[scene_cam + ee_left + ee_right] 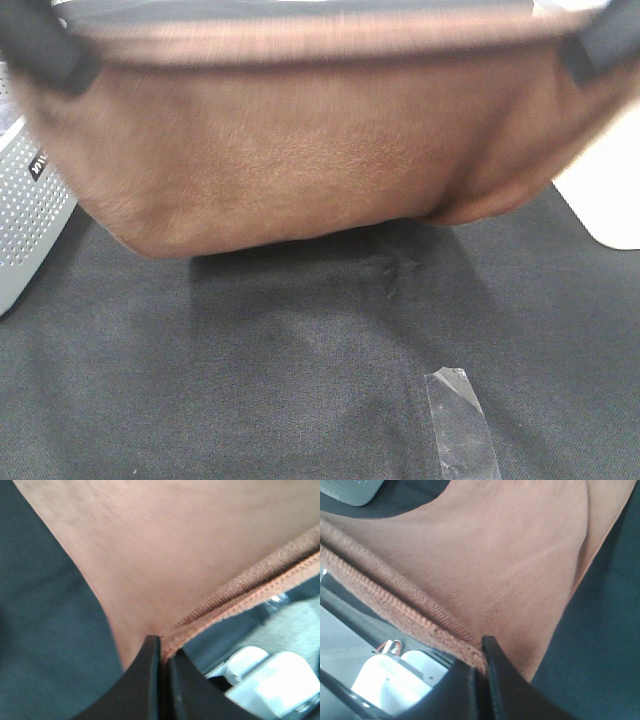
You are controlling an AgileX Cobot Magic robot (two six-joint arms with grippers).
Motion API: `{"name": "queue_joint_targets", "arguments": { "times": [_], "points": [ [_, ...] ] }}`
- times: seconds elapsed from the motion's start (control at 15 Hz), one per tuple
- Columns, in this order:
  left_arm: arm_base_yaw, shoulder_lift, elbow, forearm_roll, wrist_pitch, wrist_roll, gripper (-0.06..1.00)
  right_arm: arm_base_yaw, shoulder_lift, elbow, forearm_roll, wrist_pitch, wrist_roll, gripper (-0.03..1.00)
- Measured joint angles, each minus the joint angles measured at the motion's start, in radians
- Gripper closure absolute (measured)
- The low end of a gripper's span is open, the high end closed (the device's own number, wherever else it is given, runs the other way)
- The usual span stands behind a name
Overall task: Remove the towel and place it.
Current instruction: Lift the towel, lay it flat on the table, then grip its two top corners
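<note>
Take the black table cloth (300, 400) as the landing ground, spread wide under everything. Find the brown towel (300, 160) lifted above it, strung by its stitched top edge between the 2 grippers and sagging in the middle. Lowest fold close over the cloth, touching or not, impossible to tell.

Mind the grey perforated box (25, 210) at the left edge of the high view and the white object (610, 210) at the right edge, both near the towel's hanging flanks. See the left gripper (162, 642) clenched on the hem, stitched border pinched tight between closed jaws. See the right gripper (481, 652) clamped likewise on the hem at the opposite end. Note the strip of clear tape (460, 420) stuck to the cloth, well apart from the towel.

Judge the step as carry, then lay. Hold both pinches firm and move the 2 arms together at equal height, to hold the top edge taut and avoid slipping a corner. Lift enough to clear the sag before travelling, or risk dragging and rucking the black fabric. Steer between box and white object. Lower the bottom fold first, then lay the rest flat away from it. Release only after resting the full weight on the table.
</note>
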Motion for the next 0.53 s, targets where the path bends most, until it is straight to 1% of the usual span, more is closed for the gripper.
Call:
{"name": "queue_joint_targets", "arguments": {
  "times": [0.4, 0.53],
  "points": [
    [0.000, -0.200, 0.235, -0.119, -0.005, 0.000, 0.94, 0.000, -0.194, 0.244, 0.114, -0.003, 0.049, 0.96],
    [0.000, -0.233, 0.301, -0.174, -0.004, 0.001, 0.94, 0.000, -0.246, 0.326, 0.128, -0.003, 0.056, 0.96]
  ]
}}
